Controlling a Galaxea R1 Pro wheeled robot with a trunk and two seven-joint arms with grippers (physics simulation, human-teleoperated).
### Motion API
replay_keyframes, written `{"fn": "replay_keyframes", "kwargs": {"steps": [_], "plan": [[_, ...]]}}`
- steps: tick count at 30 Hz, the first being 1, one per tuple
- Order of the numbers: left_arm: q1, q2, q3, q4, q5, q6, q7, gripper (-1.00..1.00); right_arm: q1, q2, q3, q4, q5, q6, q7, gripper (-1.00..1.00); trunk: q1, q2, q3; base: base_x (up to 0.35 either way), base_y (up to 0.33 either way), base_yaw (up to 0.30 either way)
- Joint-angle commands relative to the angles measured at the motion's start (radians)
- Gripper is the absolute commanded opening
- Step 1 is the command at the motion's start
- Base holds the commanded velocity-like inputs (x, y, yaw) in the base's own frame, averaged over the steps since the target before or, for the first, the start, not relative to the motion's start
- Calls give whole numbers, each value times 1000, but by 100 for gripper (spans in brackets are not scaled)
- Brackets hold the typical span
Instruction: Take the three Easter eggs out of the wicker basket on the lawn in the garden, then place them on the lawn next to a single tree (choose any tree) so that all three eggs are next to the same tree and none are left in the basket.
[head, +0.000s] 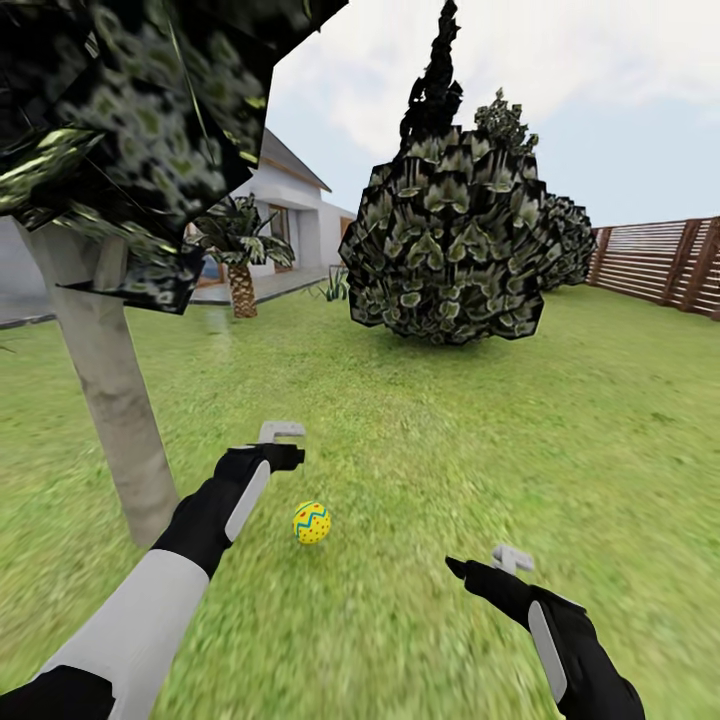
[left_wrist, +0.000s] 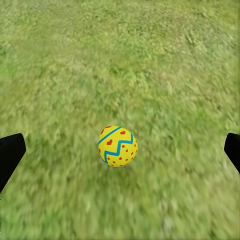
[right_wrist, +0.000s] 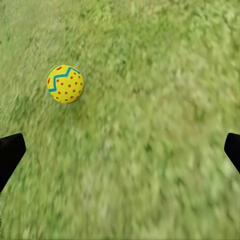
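Both sets of fingers, left (head: 283, 446) and right (head: 492, 562), we see spread wide and empty. One Easter egg (head: 312, 522) lies on the lawn (head: 560, 420) at lower centre, between them, near the tree (head: 118, 400) at left.

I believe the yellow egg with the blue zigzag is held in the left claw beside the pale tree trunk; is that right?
Not quite: the egg lies on the lawn, not held. The left wrist view shows the left claw open, its fingers wide of the egg. It does lie beside the pale tree trunk.
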Motion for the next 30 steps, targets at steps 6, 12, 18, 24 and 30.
{"fn": "replay_keyframes", "kwargs": {"steps": [6, 12, 18, 24, 30], "plan": [[-2, -1, -1, 66, 10, 4, 6, 100, -1, 1, -4, -1, -7, 8, 2, 100, -3, 1, 22, 0, 0, 0], [-3, -3, -1, 169, 14, 5, -1, 100, -1, 1, -4, -1, -6, 8, 2, 100, -6, 2, 45, 0, 0, 0], [-7, -4, -1, 234, 15, 6, -4, 100, -1, 1, -4, -1, -7, 8, 2, 100, -16, 18, 67, 0, 0, 0], [-11, -8, -1, 274, 16, 6, -4, 100, -1, 1, -4, -1, -7, 8, 2, 100, -39, 60, 86, 0, 0, 0], [-11, -11, -1, 281, 16, 6, -5, 100, 0, 1, -4, -1, -7, 8, 2, 100, -62, 102, 105, 0, 0, 0]]}}
